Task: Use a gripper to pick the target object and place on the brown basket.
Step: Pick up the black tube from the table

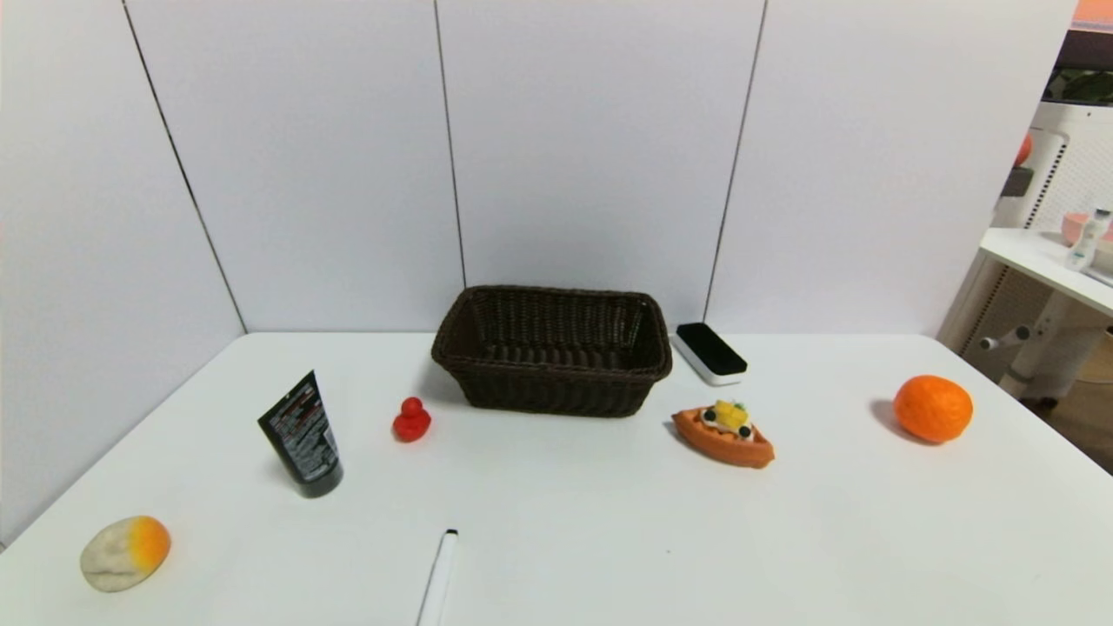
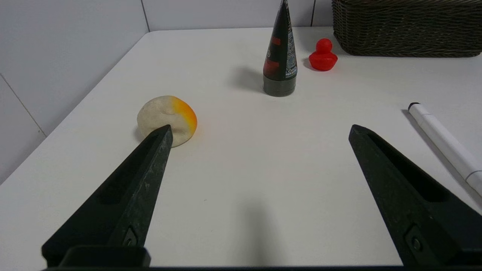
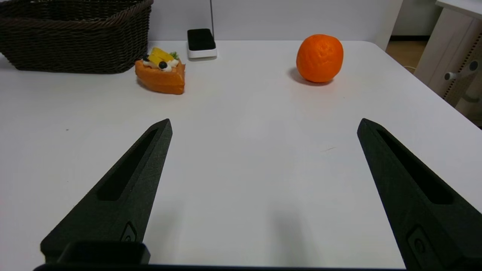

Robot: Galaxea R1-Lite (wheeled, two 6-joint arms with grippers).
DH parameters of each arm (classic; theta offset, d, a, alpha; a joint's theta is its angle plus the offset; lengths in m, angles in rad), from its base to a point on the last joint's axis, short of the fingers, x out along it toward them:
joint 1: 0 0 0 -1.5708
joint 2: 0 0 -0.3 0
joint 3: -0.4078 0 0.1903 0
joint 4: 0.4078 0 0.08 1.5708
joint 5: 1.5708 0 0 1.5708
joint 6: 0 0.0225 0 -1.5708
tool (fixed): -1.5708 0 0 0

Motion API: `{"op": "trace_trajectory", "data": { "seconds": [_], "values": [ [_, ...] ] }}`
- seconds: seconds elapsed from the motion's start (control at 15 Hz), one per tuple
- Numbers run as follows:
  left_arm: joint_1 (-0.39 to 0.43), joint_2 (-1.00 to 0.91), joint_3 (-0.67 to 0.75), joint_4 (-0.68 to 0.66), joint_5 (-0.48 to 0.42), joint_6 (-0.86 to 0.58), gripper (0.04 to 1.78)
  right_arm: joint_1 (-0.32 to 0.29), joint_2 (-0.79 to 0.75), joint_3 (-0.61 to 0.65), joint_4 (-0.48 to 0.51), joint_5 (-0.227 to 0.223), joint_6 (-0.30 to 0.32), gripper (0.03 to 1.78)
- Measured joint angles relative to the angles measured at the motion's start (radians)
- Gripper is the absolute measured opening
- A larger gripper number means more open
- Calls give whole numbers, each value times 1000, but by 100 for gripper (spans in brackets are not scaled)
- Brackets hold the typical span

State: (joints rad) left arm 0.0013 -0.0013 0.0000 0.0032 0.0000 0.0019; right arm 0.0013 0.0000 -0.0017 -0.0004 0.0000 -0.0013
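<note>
The black tube [image 1: 301, 436] stands cap-down on my desk [image 1: 574, 522], left of the brown basket [image 1: 551, 352] with a red duck [image 1: 411, 421] between them; its white and red print is too small for me to read. My left gripper [image 2: 260, 130] hangs low over the desk, jaws spread wide and holding nothing, pointed toward the tube. My right gripper [image 3: 263, 126] hovers likewise, jaws wide, facing an orange [image 3: 319, 58].

We hold both tools low above the tabletop: left tool [image 2: 260, 130] spread wide, right tool [image 3: 263, 124] likewise.
</note>
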Motion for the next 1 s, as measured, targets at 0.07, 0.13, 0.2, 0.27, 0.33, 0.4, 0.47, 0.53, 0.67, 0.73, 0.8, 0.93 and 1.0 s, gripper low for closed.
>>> {"op": "trace_trajectory", "data": {
  "seconds": [0.07, 0.13, 0.2, 0.27, 0.33, 0.4, 0.47, 0.53, 0.67, 0.73, 0.8, 0.93, 1.0],
  "values": [
    [0, 0, 0, 0, 0, 0, 169, 0, 0, 0, -1, 0, 0, 170],
    [0, 0, 0, 0, 0, 0, 169, 0, 0, 0, 0, 0, 0, 170],
    [0, 0, 0, 0, 0, 0, 169, 0, 0, 0, -1, 0, 0, 170],
    [0, 0, 0, 0, 0, 0, 169, 0, 0, 0, -1, 0, 0, 170],
    [0, 0, 0, 0, 0, 0, 169, 0, 0, 0, -1, 0, 0, 170],
    [0, 0, 0, 0, 0, 0, 169, 0, 0, 0, -1, 0, 0, 170],
    [0, 0, 0, 0, 1, -3, 169, 0, 0, 0, -1, 0, 0, 170],
    [0, 0, 0, 0, 1, -3, 169, 0, 0, 0, 0, 0, 0, 170],
    [0, 0, 0, 0, 1, -4, 169, 0, 0, 0, -1, 0, 0, 170],
    [0, 0, 0, 0, 1, 1, 169, 0, 0, 0, -1, 0, 0, 170],
    [0, 0, 0, 0, 2, 8, 169, 0, 0, 0, -1, 0, 0, 170],
    [0, 16, -11, 1, 2, 3, 169, 0, 0, 0, -1, 0, 0, 170],
    [0, 44, -29, 4, 0, 3, 169, 0, 0, 0, -1, 0, 0, 170]
  ]
}}
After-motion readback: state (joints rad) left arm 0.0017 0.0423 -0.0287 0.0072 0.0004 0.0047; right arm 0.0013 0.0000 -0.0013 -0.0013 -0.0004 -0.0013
